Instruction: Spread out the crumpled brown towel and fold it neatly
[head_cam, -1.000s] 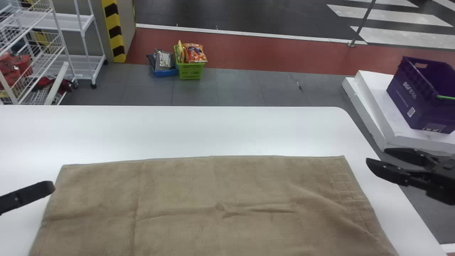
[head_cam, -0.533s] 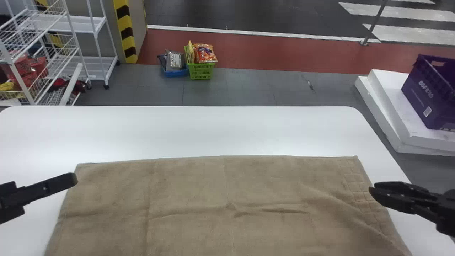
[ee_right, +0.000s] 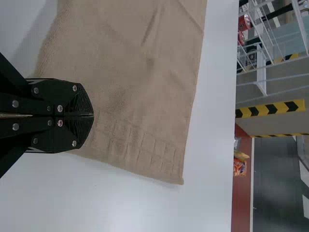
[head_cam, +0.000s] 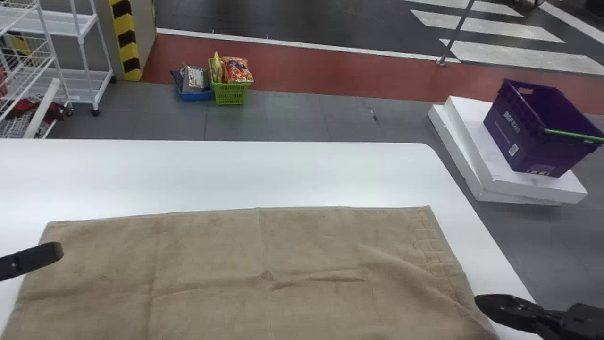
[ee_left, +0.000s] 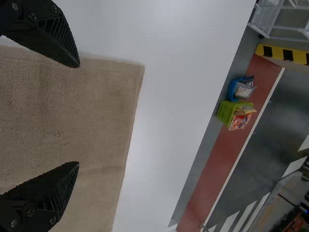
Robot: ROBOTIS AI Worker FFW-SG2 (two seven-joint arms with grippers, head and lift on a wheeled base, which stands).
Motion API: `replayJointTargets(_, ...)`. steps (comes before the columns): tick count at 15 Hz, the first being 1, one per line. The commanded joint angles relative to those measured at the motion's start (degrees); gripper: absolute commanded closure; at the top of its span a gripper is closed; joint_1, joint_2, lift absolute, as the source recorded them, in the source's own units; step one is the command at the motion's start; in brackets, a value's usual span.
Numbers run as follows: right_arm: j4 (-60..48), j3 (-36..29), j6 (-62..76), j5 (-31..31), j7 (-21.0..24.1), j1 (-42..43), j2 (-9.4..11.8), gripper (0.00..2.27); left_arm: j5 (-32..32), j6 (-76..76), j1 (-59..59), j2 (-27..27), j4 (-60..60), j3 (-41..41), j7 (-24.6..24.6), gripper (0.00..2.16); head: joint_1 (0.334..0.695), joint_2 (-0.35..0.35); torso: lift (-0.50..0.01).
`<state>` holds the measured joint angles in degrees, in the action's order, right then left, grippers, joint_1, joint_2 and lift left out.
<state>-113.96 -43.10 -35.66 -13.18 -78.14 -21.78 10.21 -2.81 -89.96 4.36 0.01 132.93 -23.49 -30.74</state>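
We have our right gripper (head_cam: 477, 301) closed at the right edge of the brown towel (head_cam: 212, 245), our left gripper (head_cam: 59, 250) open by its left edge. The towel lies spread, lightly creased, on our white table (head_cam: 212, 174); beyond, we see a purple crate (head_cam: 526, 137) and a green basket (head_cam: 231, 94).

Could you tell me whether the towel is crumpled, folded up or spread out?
Spread out: the towel lies broad and mostly flat on the table, its far corners visible, with a few creases.
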Motion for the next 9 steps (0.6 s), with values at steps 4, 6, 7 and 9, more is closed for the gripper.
replayJointTargets(4, 2.87, 5.48, 0.02, -1.67, -0.19, 1.13, -0.11, 1.69, 0.35, -0.07, 1.62, -0.16, 0.32, 0.28, 0.07, 0.11, 0.695, -0.214, -0.126)
replayJointTargets(6, 4.71, 7.15, 0.02, -2.90, -0.19, 2.89, -0.02, 1.69, 0.26, -0.07, 2.06, -0.16, 0.49, 0.02, -0.02, 0.11, 0.695, -0.197, -0.126)
replayJointTargets(7, 5.77, 7.50, -0.34, -3.34, -0.18, 4.21, -0.02, 1.69, 0.26, -0.07, 2.32, -0.16, 0.58, 0.02, -0.02, 0.11, 0.695, -0.178, -0.126)
replayJointTargets(9, 7.17, 8.38, -0.86, -4.22, 1.32, 5.52, 0.24, 1.69, 0.26, -0.07, 2.41, -0.16, 0.58, 0.02, -0.02, 0.11, 0.695, -0.169, -0.126)
